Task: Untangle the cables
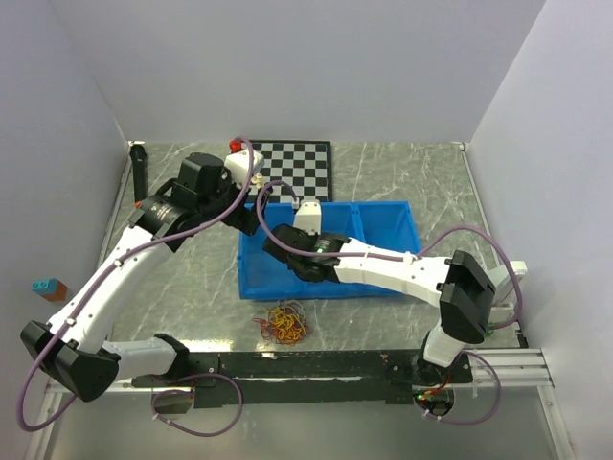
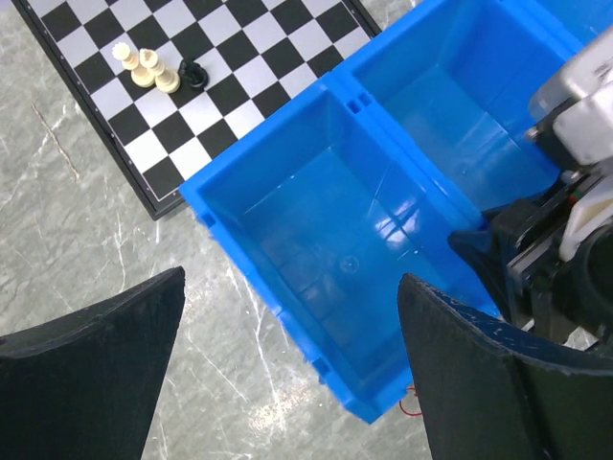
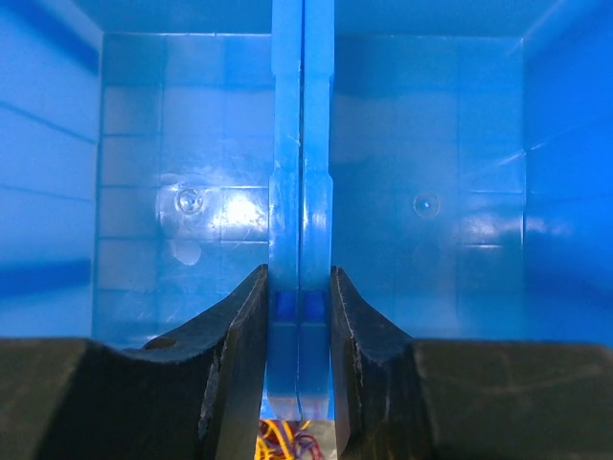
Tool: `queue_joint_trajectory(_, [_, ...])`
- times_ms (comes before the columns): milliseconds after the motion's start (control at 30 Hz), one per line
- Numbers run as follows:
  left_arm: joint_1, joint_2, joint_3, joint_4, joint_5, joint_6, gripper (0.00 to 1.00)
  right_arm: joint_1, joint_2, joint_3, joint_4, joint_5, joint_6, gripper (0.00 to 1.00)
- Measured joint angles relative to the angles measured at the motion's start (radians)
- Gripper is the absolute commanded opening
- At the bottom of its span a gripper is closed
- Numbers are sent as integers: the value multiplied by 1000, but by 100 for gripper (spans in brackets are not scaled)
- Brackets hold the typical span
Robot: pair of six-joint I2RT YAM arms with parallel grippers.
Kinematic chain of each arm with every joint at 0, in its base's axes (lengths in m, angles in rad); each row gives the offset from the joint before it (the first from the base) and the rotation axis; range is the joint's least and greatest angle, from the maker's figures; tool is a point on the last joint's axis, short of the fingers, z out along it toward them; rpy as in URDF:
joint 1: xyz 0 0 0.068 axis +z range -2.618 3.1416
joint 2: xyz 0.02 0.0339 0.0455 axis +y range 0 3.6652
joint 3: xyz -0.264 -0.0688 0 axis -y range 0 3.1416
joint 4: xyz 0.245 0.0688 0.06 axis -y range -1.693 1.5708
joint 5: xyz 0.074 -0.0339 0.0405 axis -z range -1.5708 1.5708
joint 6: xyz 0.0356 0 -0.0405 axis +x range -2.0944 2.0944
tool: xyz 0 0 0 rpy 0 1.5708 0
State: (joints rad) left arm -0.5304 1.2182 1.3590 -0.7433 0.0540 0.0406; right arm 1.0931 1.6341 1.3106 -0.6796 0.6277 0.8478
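Note:
The cables (image 1: 283, 323) lie as a small red, orange-yellow and dark tangle on the table just in front of the blue three-compartment bin (image 1: 383, 218). In the right wrist view a bit of them (image 3: 287, 443) shows below the bin. My right gripper (image 1: 276, 240) is shut on the bin's left divider wall (image 3: 302, 192), one finger (image 3: 239, 335) on each side of it. My left gripper (image 2: 292, 287) is open and empty, hovering over the bin's left corner (image 2: 383, 407). One red wire loop (image 2: 410, 402) peeks out by its right finger.
A chessboard (image 1: 297, 168) lies behind the bin, with white pieces (image 2: 144, 67) and a black one (image 2: 192, 74) on it. A black bar (image 1: 140, 172) stands at the far left, a small blue-and-brown block (image 1: 48, 287) at the left edge. White walls enclose the table.

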Motion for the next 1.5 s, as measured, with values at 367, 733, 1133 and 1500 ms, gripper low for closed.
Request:
queue_joint_trajectory(367, [17,-19,-50,7,-52,24,97,8,167,150,-1,2,-34,0])
queue_joint_trajectory(733, [47,-30,-76,27,-63,32,97,8,195,129,110,-42,-70,76])
queue_joint_trajectory(1133, [143,-65,-119,-36,198,100,97,16,-390,-407,454,-240,-185,66])
queue_joint_trajectory(1500, [83,-251,-346,-222,487,394,97,26,-447,-847,694,-587,-256,52])
